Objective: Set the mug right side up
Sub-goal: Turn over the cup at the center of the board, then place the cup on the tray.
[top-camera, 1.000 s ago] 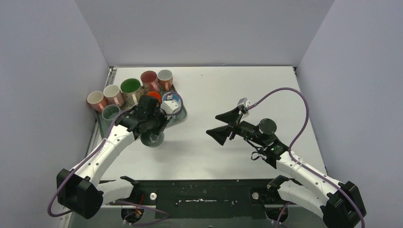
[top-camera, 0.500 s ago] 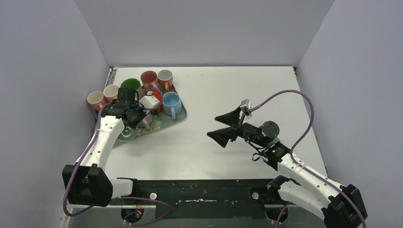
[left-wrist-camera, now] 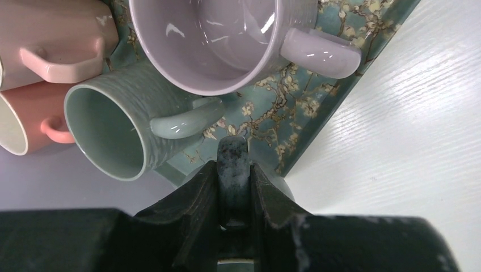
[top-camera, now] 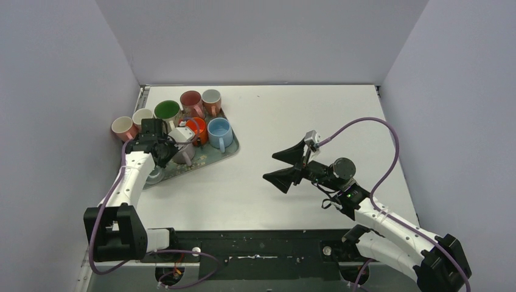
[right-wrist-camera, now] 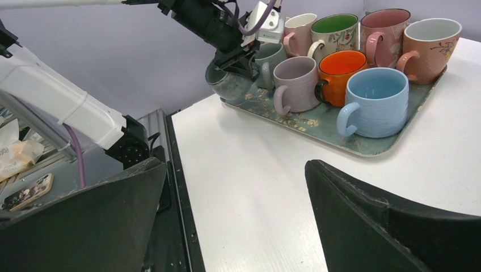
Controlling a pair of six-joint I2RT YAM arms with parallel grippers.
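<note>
Now, left gripper: pinching dark mug by its handle
mug position: near-left corner of tray
right gripper: spread wide, empty, above desk, right half

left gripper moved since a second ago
Yes. The left gripper, shut on the dark mug, swung left, from the tray's near edge to its left corner.

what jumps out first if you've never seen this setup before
A cluster of colourful ceramic mugs crowds a floral teal tray at the far left of the white table. At the tray's near-left corner the left pincer is shut on the handle of a dark grey glazed mug. The right pincer hangs wide open over bare tabletop, right of centre.
</note>
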